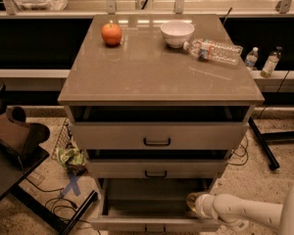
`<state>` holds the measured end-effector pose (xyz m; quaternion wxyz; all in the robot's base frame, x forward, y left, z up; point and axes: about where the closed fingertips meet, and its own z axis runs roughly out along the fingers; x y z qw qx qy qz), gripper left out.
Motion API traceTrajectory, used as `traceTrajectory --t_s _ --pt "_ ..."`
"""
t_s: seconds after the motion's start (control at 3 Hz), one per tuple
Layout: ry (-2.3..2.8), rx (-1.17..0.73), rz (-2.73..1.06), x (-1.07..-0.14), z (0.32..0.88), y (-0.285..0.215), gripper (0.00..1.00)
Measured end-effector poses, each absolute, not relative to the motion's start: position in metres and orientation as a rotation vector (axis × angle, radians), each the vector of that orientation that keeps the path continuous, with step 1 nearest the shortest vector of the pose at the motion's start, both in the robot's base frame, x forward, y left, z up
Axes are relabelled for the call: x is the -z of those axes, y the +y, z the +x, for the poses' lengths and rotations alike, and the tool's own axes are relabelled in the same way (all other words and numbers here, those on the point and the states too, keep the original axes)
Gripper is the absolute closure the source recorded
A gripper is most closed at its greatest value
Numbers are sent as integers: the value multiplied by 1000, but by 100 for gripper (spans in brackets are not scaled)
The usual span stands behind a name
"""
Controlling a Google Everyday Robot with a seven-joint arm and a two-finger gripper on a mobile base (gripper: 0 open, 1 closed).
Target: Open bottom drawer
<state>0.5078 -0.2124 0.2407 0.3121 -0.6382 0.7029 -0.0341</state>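
Note:
The bottom drawer is the lowest of three grey-beige drawers in the cabinet. It stands pulled far out, with its dark inside showing and its black handle at the picture's lower edge. My white arm comes in from the lower right. My gripper is at the drawer's right side, just above its front right corner. The middle drawer and the top drawer each stand slightly out.
On the cabinet top are an orange fruit, a white bowl and a lying plastic bottle. Two small bottles stand on a ledge at right. A dark chair, cables and a black stand leg are on the floor.

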Motion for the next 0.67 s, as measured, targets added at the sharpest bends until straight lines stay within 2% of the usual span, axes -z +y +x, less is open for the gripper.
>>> traceTrajectory --t_s 0.67 --pt "1871 15 -1687 -192 544 -174 100"
